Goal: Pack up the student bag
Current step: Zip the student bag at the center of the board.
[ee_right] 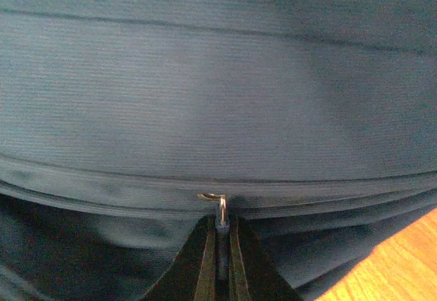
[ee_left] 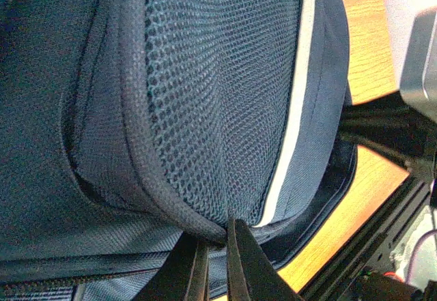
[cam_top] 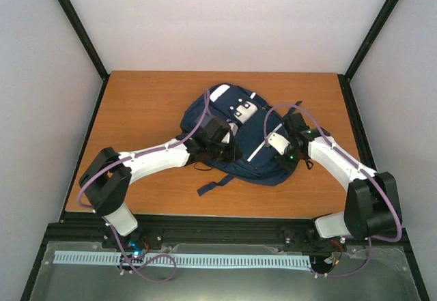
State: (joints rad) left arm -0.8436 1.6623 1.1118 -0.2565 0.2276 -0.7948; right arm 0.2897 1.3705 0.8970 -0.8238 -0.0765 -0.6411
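Plainly the zip is the business of the moment. The student bag lies flat in the middle of the worktop, with one arm reaching in at each side of it.

The right fingers are drawn almost together, and the small metal zip pull is nipped at their tips. The closed-looking zip line runs off to either side of them, and plain navy cloth fills everything beyond. A corner of bare worktop shows below and to the right of them.

The left fingers are likewise nearly closed, with only a slit between them. They seem to pinch the piped rim of the mesh panel just ahead of their tips, though I cannot see the bite itself. A white stripe runs away from them on the right.

As I read it, the bag is being held fast on one side so the zip can be run from the other. No goods for packing are in sight, so I judge the packing barely begun.

The next move calls for a steady draw of the pull along the zip line, kept in line with the teeth. The left hold must stay firm, or the slack cloth will simply drag along with it.
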